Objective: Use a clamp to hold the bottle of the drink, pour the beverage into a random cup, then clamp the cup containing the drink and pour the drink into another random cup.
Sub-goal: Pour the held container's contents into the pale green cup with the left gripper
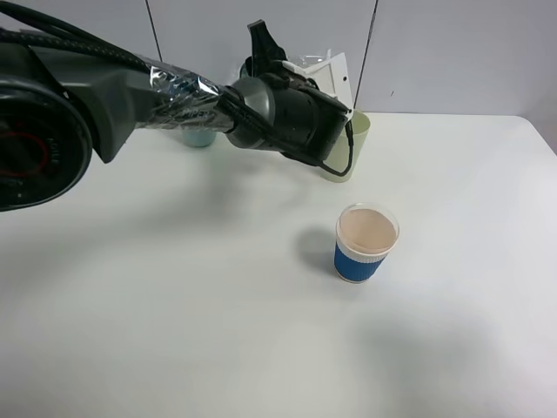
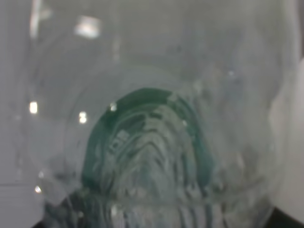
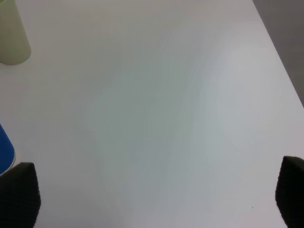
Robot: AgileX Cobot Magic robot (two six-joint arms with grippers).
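Left clamp point(image 1: 305, 68) pinches the bottle point(image 2: 152, 142), held close up to its wrist camera, at the yellow-green cup point(image 1: 359, 139) near the table point(image 1: 174, 331) far edge. Right gripper point(image 3: 156, 199) spread wide, blue-sleeved paper cup point(image 1: 366, 244) just beside it.

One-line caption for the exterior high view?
Left arm reaches to the pale yellow-green cup at the back; the blue-sleeved paper cup stands apart, nearer the camera.

High view over table point(image 1: 174, 340); left wrist tight on bottle point(image 2: 152, 142); right wrist low (pale cup point(image 3: 12, 33) shared).
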